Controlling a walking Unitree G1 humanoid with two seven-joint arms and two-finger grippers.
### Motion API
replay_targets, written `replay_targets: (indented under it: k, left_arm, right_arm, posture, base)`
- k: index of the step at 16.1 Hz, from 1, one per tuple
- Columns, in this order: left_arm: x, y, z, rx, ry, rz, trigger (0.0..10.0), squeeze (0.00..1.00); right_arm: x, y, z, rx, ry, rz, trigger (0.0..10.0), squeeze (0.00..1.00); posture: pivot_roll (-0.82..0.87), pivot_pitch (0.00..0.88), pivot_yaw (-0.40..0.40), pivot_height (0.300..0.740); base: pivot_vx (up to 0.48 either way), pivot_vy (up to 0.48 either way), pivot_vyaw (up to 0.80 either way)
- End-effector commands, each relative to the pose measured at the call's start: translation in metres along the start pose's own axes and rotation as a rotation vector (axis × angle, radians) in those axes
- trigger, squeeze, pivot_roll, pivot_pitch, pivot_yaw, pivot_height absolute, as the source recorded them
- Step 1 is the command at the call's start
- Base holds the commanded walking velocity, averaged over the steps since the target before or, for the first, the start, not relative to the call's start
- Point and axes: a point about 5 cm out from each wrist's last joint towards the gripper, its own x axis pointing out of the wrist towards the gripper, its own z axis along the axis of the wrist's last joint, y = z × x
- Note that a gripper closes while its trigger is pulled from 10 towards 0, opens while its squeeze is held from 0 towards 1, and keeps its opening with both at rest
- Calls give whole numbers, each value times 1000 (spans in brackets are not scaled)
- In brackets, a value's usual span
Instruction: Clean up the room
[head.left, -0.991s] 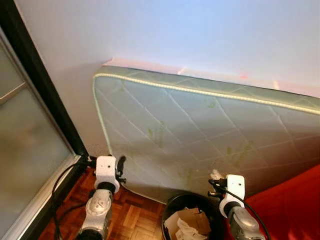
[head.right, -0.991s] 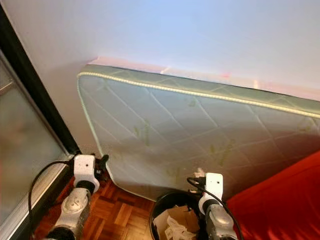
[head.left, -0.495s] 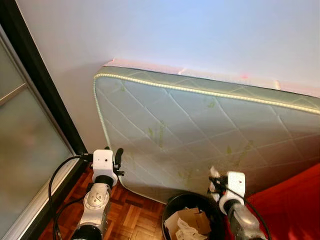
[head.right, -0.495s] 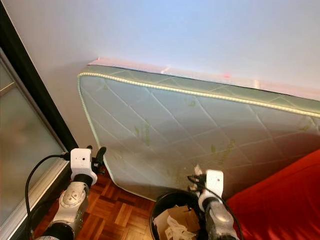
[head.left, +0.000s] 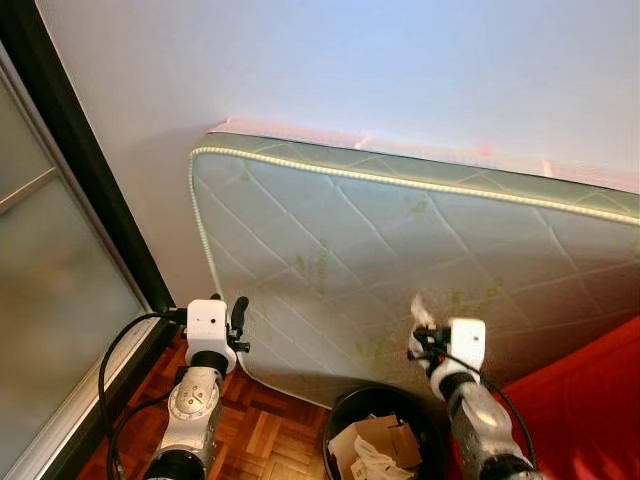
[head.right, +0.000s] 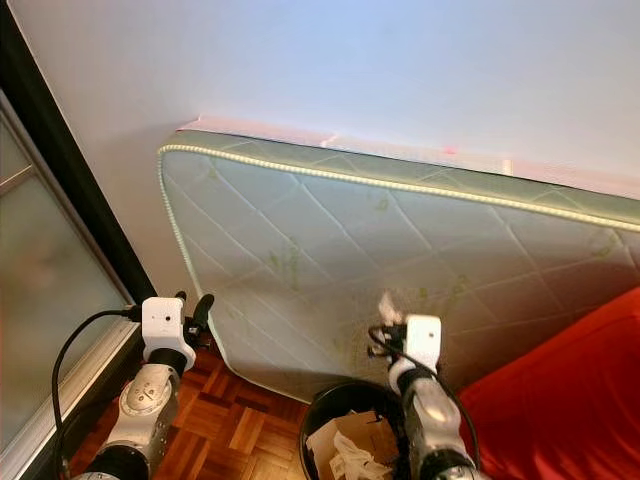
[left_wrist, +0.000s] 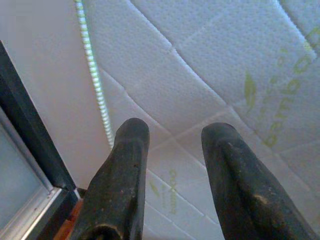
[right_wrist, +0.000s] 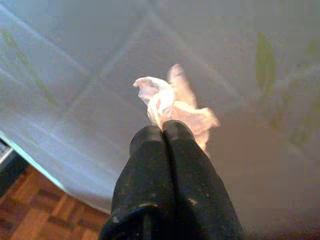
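My right gripper (right_wrist: 164, 131) is shut on a crumpled white tissue (right_wrist: 172, 104), which also pokes up at the gripper's tip (head.left: 420, 310) in the eye view. It is held up in front of the quilted mattress (head.left: 400, 260), above the black trash bin (head.left: 385, 435), which holds cardboard and crumpled paper. My left gripper (left_wrist: 174, 131) is open with nothing between its fingers, raised near the mattress's left corner (head.left: 232, 312).
The mattress leans against the white wall (head.left: 330, 70). A dark-framed frosted glass door (head.left: 55, 270) stands at the left. A red surface (head.left: 590, 400) lies at the lower right. Parquet floor (head.left: 260, 430) shows between the door and the bin.
My right gripper has risen and swung slightly left with the tissue, now higher above the bin. The left gripper rose a little a second ago and has held still since.
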Motion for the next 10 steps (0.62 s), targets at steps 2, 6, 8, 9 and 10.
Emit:
replay_targets:
  k: [2,6,8,9,10]
  left_arm:
    - [-1,-3,-5,-4,30,-12,10000,0]
    - [-2,-4,-9,-7,47,-20,10000,0]
    - [-3,-4,-10,-7,52,-21,10000,0]
    - [-3,-4,-11,-9,57,-20,10000,0]
    - [-3,-4,-11,-9,57,-20,10000,0]
  right_arm:
    - [2,0,5,-12,-19,5,10000,0]
    - [1,2,3,-9,-23,7,10000,0]
    - [1,3,2,-9,-17,9,10000,0]
    - [1,4,0,-12,11,7,10000,0]
    - [1,4,0,-12,11,7,10000,0]
  posture:
    - [32,0,-19,705]
    - [36,0,-20,700]
    - [36,0,-20,700]
    - [39,0,-20,700]
    - [39,0,-20,700]
  base:
    - [0,0,0]
    - [0,0,0]
    - [0,0,0]
    - [0,0,0]
    - [0,0,0]
